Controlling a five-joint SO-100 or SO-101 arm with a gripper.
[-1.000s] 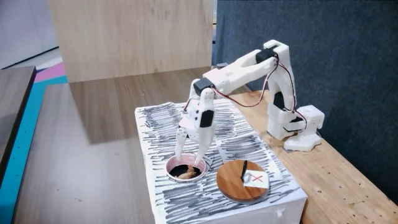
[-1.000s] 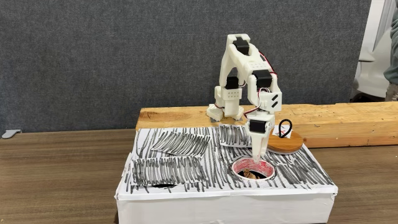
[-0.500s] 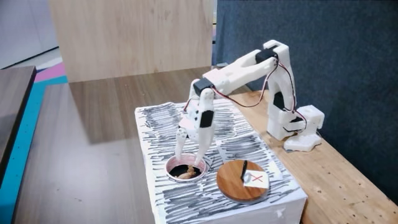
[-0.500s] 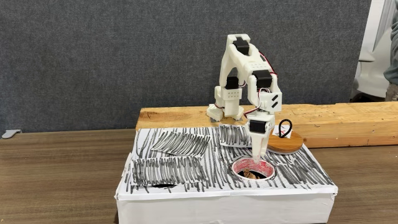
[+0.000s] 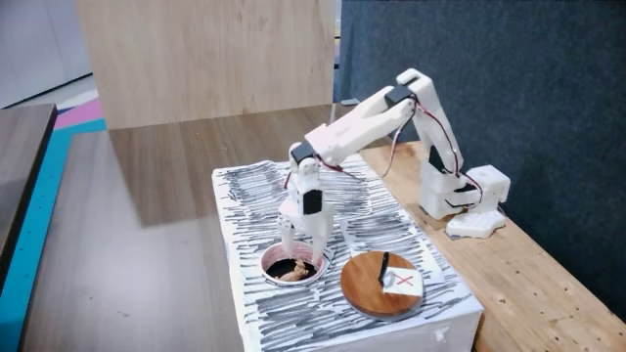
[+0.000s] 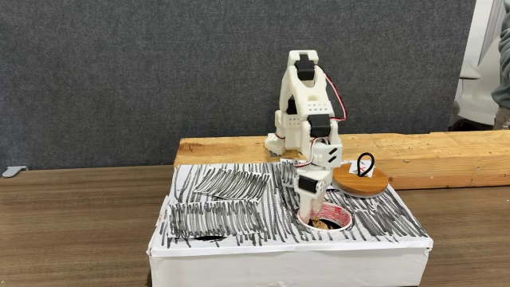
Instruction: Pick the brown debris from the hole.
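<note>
The hole [image 5: 270, 260] [image 6: 341, 213] is a round opening with a pale pinkish rim in the white, black-streaked box top. Brown debris [image 5: 290, 276] [image 6: 323, 225] lies inside it. My gripper [image 5: 301, 256] [image 6: 313, 215] points straight down, its fingertips at the rim and dipping into the hole just above the debris. In the fixed view from the side, the fingers [image 5: 288, 238] stand apart, so it is open with nothing held. The hole's rim hides the very tips.
A round wooden disc [image 5: 367, 284] [image 6: 360, 180] with a white note marked with a red X [image 5: 403, 283] lies on the box beside the hole. The arm's base [image 5: 460, 200] stands on a wooden plank [image 6: 430, 155]. A dark gap [image 6: 209, 237] sits near the box's front edge.
The arm has folded lower and the wrist has turned, bringing the gripper down from above the rim into the hole. The debris has not moved.
</note>
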